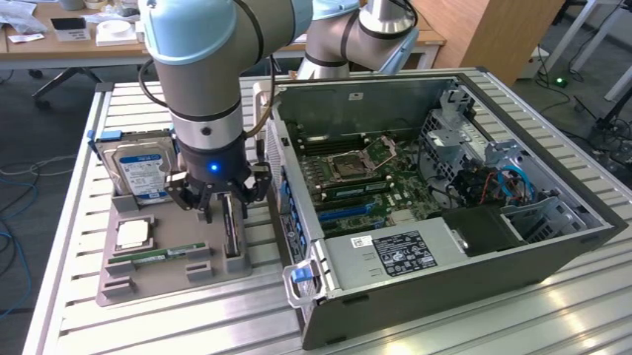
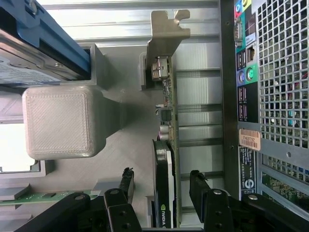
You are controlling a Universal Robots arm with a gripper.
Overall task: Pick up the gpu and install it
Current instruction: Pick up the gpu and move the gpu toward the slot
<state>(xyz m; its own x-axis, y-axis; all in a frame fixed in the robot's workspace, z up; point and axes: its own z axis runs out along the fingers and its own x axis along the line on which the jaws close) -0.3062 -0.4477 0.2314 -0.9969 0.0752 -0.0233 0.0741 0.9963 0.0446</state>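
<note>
While the gripper (image 1: 219,217) hangs low over the gray tray (image 1: 148,285), its black fingers (image 2: 126,186) stand apart on either side of the graphics card (image 2: 164,159), with a gap showing on each side. The card stands on edge in a slot of the tray, untouched, its silver bracket (image 2: 164,36) at one end. The open computer case (image 1: 445,244) sits just beside the tray. A hard drive (image 1: 138,174) stands upright in the tray, and a memory stick (image 1: 158,257) lies flat in it.
</note>
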